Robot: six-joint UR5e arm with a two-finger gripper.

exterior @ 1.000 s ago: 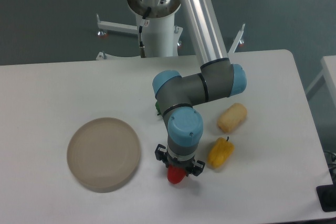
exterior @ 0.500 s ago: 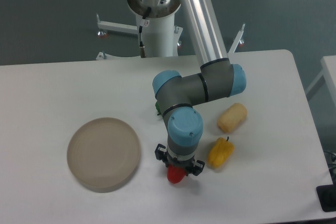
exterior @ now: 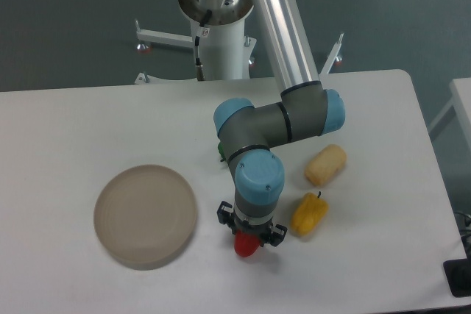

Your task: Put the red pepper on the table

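The red pepper (exterior: 246, 246) shows as a small glossy red shape poking out below my gripper (exterior: 248, 240), low over the white table (exterior: 88, 123) near its front edge. The gripper points straight down and is shut on the pepper. The blue wrist hides the fingertips and the top of the pepper. I cannot tell whether the pepper touches the tabletop.
A round beige plate (exterior: 146, 215) lies to the left of the gripper. A yellow pepper (exterior: 309, 214) lies close on the right, with a pale beige oblong object (exterior: 325, 165) behind it. A sliver of green pepper (exterior: 221, 150) peeks out behind the arm's elbow.
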